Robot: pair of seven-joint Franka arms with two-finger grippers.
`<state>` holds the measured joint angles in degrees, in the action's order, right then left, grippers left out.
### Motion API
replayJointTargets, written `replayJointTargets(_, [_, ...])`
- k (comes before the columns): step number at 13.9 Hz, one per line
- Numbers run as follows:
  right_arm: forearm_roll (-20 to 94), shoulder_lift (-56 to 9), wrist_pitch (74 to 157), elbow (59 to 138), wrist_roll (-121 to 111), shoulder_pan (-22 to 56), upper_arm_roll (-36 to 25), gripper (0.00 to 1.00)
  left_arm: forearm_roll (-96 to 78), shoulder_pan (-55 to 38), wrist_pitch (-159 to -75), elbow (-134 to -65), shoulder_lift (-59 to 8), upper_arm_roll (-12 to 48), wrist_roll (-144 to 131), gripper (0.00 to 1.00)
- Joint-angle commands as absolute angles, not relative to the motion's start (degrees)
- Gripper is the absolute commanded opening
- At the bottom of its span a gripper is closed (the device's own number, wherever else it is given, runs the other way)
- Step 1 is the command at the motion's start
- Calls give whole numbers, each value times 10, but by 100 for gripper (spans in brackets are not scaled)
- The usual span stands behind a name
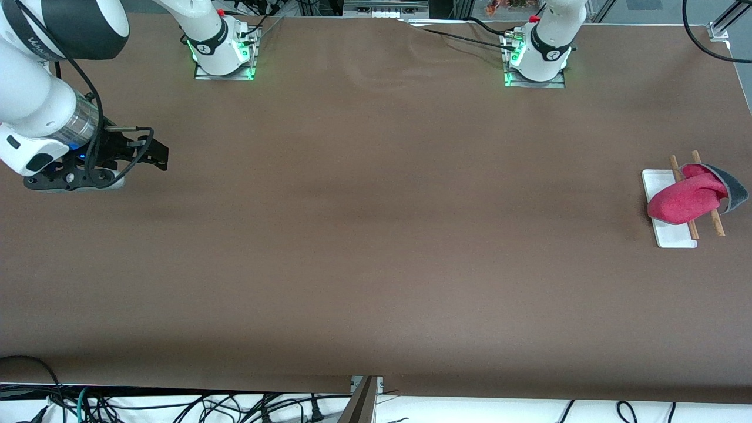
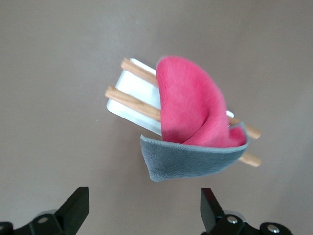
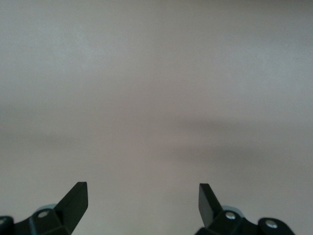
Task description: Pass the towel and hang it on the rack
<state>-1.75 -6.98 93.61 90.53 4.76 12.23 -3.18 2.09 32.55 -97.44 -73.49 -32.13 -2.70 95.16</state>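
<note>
The towel (image 1: 687, 197) hangs folded over the rack (image 1: 672, 235) at the left arm's end of the table, pinkish-red face up, with a dark grey flap over one side. In the left wrist view the towel (image 2: 190, 107) drapes across both wooden rods (image 2: 129, 99) above the white base (image 2: 133, 87). My left gripper (image 2: 144, 196) is open and empty, up in the air over the rack and apart from the towel; it is out of the front view. My right gripper (image 1: 154, 154) is open and empty over bare table at the right arm's end, as the right wrist view (image 3: 143, 191) shows.
The brown table (image 1: 376, 235) carries nothing but the rack. The arm bases (image 1: 223, 53) (image 1: 537, 59) stand along its edge farthest from the front camera. Cables hang below the near edge (image 1: 176, 405).
</note>
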Motion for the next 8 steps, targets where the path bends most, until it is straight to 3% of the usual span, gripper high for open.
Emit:
replayJointTargets(1, [-21,-75,924,890,55,123,-30,100,38,292,-908,-741,-272,-23,865,100])
replayJointTargets(8, [-21,-75,924,890,56,123,-30,100,30,154,-832,-742,-195,3,511,100])
